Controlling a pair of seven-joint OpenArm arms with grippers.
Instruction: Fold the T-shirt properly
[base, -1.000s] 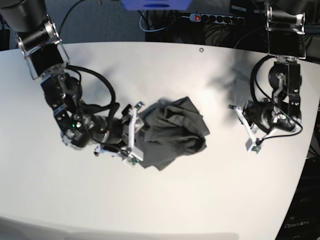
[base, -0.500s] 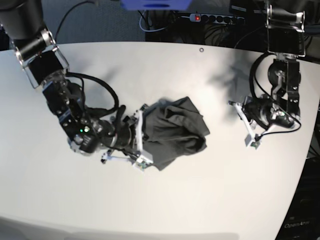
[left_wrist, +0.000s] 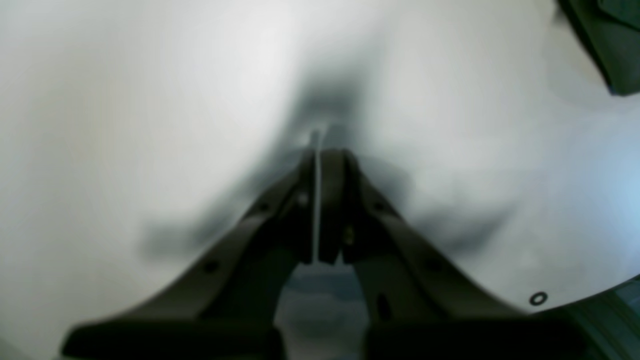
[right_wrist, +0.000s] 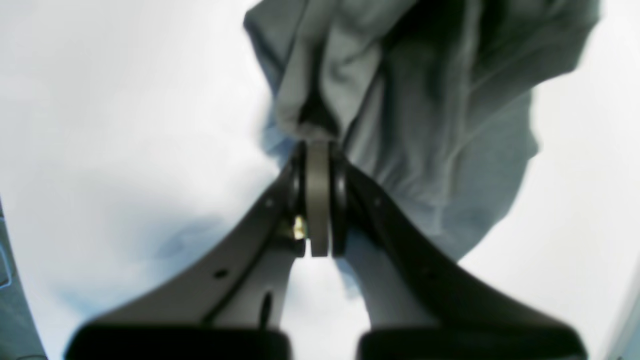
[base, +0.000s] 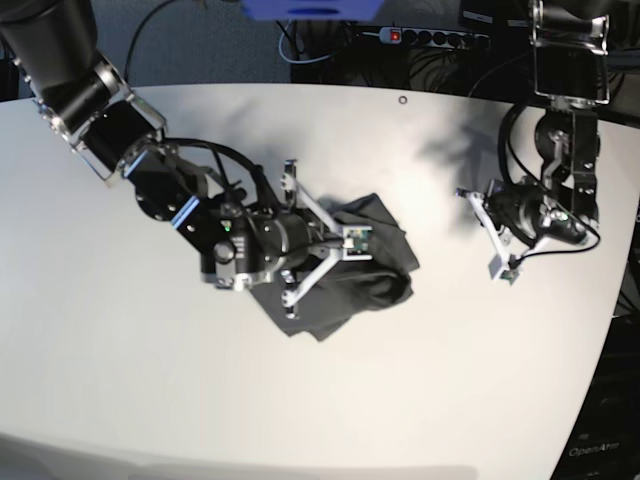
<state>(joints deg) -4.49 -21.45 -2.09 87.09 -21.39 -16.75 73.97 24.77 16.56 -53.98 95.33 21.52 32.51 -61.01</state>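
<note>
right gripper (right_wrist: 318, 145) shut, above T-shirt (right_wrist: 430, 100)

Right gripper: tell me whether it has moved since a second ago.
Yes. The right gripper has swung from the T-shirt's left edge to above its middle, toward the table's right side, and shut.

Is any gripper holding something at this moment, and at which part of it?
The right gripper is shut at a bunched fold of the T-shirt. Whether it holds the fold, and which part of the garment this is, cannot be told. The left gripper is shut and holds nothing.
</note>
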